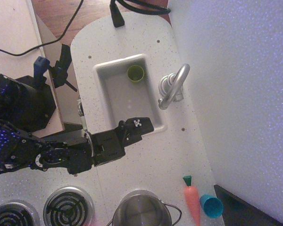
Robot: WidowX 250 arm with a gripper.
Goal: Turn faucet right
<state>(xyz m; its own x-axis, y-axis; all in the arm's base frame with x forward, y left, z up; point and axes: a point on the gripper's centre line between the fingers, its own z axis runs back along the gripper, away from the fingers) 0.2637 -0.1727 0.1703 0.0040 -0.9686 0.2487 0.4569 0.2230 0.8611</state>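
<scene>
The shiny silver faucet (173, 86) stands on the counter just right of the white sink (102, 70), its arched spout curving down over the sink's right rim. My black gripper (140, 124) hangs over the sink's near right corner, left of and below the faucet spout and apart from it. Its fingers lie close together; I cannot tell whether they are shut. It holds nothing that I can see.
A green cup (136, 73) sits in the sink's far corner. An orange toy carrot (192, 199) and a blue cup (211, 205) lie at the counter's near right. A metal pot (141, 210) and stove burners (68, 205) are at the front. A wall rises on the right.
</scene>
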